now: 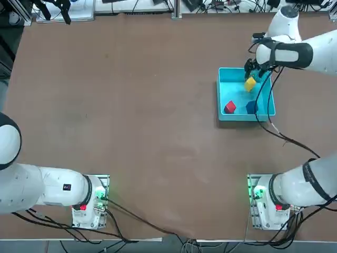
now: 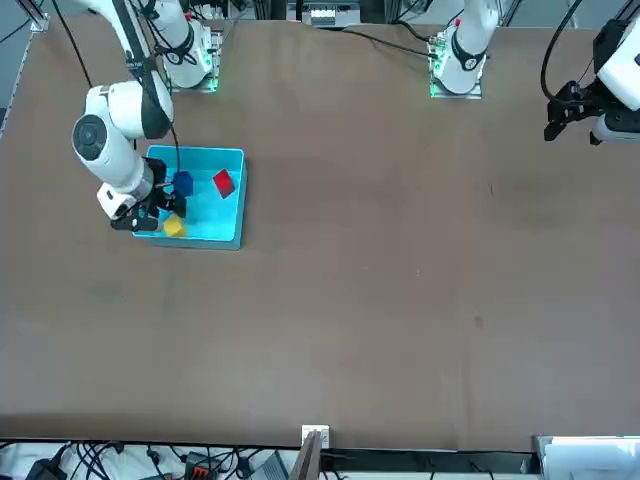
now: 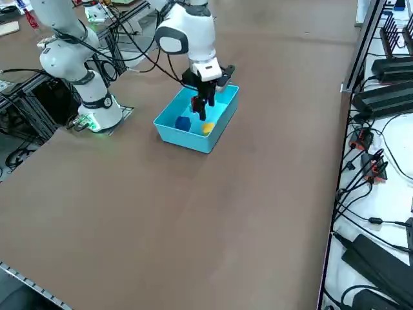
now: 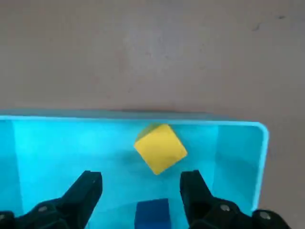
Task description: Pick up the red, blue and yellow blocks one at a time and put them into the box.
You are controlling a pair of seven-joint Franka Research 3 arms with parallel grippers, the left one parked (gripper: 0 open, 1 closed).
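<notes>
Right gripper [image 4: 139, 188] hangs over the box [image 1: 226, 117] with fingers spread wide, gripping nothing. Yellow block [image 4: 159, 148], a plain little cube sitting cornerwise, lies just past them in the box, joining the blue block [image 1: 251, 107] and red block [image 1: 229, 107]. Looks like the last drop; next it just needs lifting clear.

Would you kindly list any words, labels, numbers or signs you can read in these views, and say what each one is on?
None can be read.
Yellow block, blue block, red block, box: plain, no markings.
Right gripper, open over the box: no label visible.
</notes>
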